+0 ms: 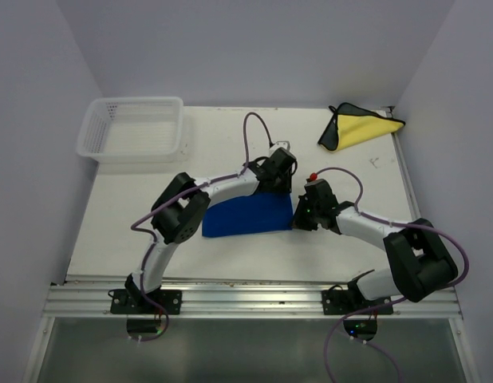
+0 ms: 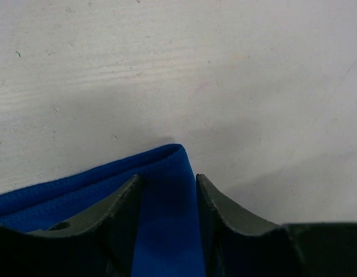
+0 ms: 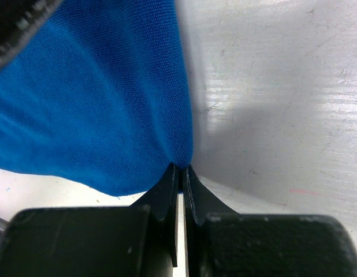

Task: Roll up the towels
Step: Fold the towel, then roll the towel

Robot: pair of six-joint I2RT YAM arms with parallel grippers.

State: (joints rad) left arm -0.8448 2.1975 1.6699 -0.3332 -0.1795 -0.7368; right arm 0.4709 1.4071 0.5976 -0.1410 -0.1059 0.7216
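A blue towel (image 1: pixel 246 217) lies flat in the middle of the white table. My left gripper (image 1: pixel 278 189) hangs over its far right corner. In the left wrist view that gripper (image 2: pixel 167 178) is open, and the towel's corner (image 2: pixel 161 164) fills the gap between its fingers. My right gripper (image 1: pixel 298 220) is at the towel's near right corner. In the right wrist view it (image 3: pixel 181 167) is shut on the blue cloth's edge (image 3: pixel 97 98), which is pinched and puckered there. A second towel, yellow with a dark side (image 1: pixel 362 128), lies folded at the far right corner.
A white mesh basket (image 1: pixel 91 136) stands at the far left of the table. White walls close in the table on the left, back and right. A metal rail (image 1: pixel 246 299) runs along the near edge by the arm bases.
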